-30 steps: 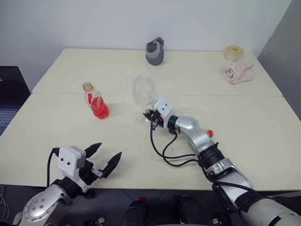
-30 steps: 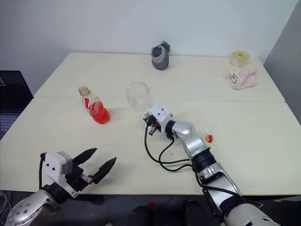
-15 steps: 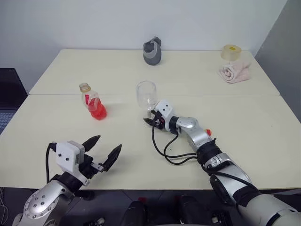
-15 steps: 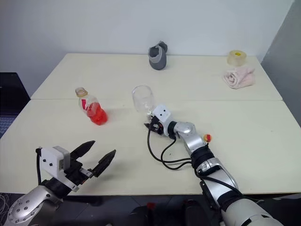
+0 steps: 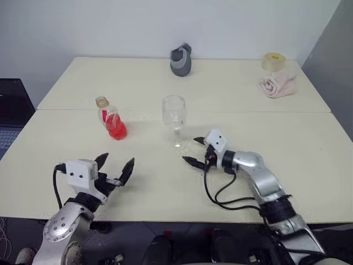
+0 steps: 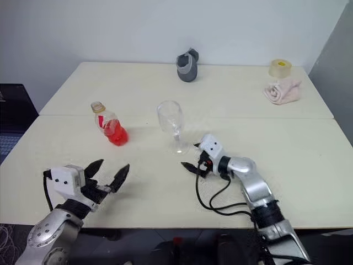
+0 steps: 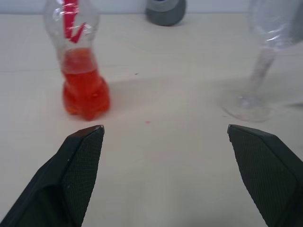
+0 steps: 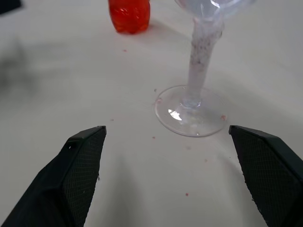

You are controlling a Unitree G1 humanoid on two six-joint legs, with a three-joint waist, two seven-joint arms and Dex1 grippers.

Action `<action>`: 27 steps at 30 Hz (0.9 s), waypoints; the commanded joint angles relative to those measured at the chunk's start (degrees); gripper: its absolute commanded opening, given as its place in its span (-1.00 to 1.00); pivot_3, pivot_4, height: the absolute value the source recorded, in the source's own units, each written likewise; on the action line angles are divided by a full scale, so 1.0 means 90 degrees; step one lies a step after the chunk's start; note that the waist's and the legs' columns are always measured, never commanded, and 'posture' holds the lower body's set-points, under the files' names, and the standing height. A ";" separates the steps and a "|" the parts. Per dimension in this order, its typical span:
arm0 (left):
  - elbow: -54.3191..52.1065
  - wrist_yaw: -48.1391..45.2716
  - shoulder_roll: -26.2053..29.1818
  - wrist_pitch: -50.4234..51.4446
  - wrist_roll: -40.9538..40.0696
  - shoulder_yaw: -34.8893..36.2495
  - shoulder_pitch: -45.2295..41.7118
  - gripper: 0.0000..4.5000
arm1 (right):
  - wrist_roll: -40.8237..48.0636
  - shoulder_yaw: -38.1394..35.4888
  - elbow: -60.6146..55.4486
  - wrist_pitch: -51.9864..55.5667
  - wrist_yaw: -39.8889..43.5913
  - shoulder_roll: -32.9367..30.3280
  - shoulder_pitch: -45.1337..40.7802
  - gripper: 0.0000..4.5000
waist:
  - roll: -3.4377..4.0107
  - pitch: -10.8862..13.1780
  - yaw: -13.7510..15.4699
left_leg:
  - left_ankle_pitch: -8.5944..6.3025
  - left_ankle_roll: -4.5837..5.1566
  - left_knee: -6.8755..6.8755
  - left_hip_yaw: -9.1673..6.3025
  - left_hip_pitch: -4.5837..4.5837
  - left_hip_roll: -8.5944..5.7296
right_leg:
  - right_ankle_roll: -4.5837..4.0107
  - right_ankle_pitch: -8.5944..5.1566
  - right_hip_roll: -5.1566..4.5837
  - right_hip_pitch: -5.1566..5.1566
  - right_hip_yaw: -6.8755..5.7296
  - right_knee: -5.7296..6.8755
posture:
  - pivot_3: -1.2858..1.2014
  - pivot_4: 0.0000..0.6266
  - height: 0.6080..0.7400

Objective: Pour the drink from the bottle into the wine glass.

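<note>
The wine glass stood upright on its foot near the middle of the pale table, its bowl empty. The right gripper sat low just beside it, toward four o'clock from the foot, with its two black fingers spread wide and nothing between them — clear of the stem. The plastic bottle stood upright well apart from the glass, out at nine o'clock from it, its neck open and the red-orange drink pooled in its lower part. The left gripper hovered near the table's front edge, at about six o'clock from the bottle, fingers parted wide and empty; in the left wrist view the bottle showed ahead of that gripper and a little to one side, not yet between the fingers.

As I judged it, the glass was set and ready, and the step in hand was the reach for the bottle. The next move called for the left gripper to travel toward twelve o'clock until the bottle's body sat between its fingers, then close on it firmly enough not to slip yet without crushing the thin plastic. The bottle's mouth looked to be open — no cap would have to come off before any pouring.

At the far edge lay a grey cup-like object, and at the far right a pink cloth with a yellowish tape roll.
</note>
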 commanded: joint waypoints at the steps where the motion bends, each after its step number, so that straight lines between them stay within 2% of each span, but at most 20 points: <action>1: 0.0317 0.0407 -0.0149 -0.0417 0.0321 0.0210 -0.0251 1.00 | 0.0853 -0.0153 -0.1441 0.0424 0.0643 -0.0510 0.0486 0.97 | -0.0001 0.0000 0.0003 | 0.0000 0.0000 0.0000 -0.0001 0.0000 0.0000 | 0.0001 0.0000 0.0000 0.0000 -0.0001 0.0000 | 0.03 -0.52 1.00; 3: 0.0616 0.0555 -0.0154 -0.0561 0.0421 0.0313 -0.0519 1.00 | 0.1461 -0.0267 -0.2038 0.0748 0.0883 -0.0733 0.0759 0.97 | -0.0004 0.0000 0.0000 | 0.0000 0.0000 -0.0001 -0.0005 0.0000 0.0000 | 0.0000 0.0000 0.0001 0.0001 -0.0005 -0.0001 | 0.03 -0.52 1.00; 6: 0.0947 0.0624 -0.0068 -0.0688 0.0472 0.0431 -0.0852 1.00 | 0.1788 -0.0310 -0.2364 0.0902 0.0870 -0.0859 0.0849 0.97 | -0.0006 0.0000 -0.0020 | 0.0000 0.0001 0.0000 0.0002 0.0002 -0.0003 | 0.0000 0.0000 0.0005 0.0001 -0.0003 0.0000 | 0.03 -0.52 1.00; 15: 0.2222 0.0099 0.0688 -0.0711 0.0433 0.0433 -0.2139 1.00 | 0.2513 -0.0593 -0.2417 0.1719 -0.0157 -0.0301 0.0246 0.97 | -0.0012 -0.0002 -0.0003 | 0.0000 -0.0001 0.0001 0.0001 0.0003 -0.0004 | 0.0000 0.0000 0.0009 0.0002 -0.0006 0.0000 | 0.03 -0.52 1.00; 27: 0.3523 -0.0597 0.1002 -0.0821 0.0512 0.0179 -0.3383 1.00 | 0.2613 -0.0477 -0.2607 0.1828 -0.0545 -0.0355 0.0261 0.97 | -0.0013 -0.0003 -0.0003 | 0.0000 -0.0001 0.0006 -0.0007 -0.0003 -0.0004 | 0.0000 0.0000 0.0003 -0.0001 -0.0011 0.0001 | 0.03 -0.52 1.00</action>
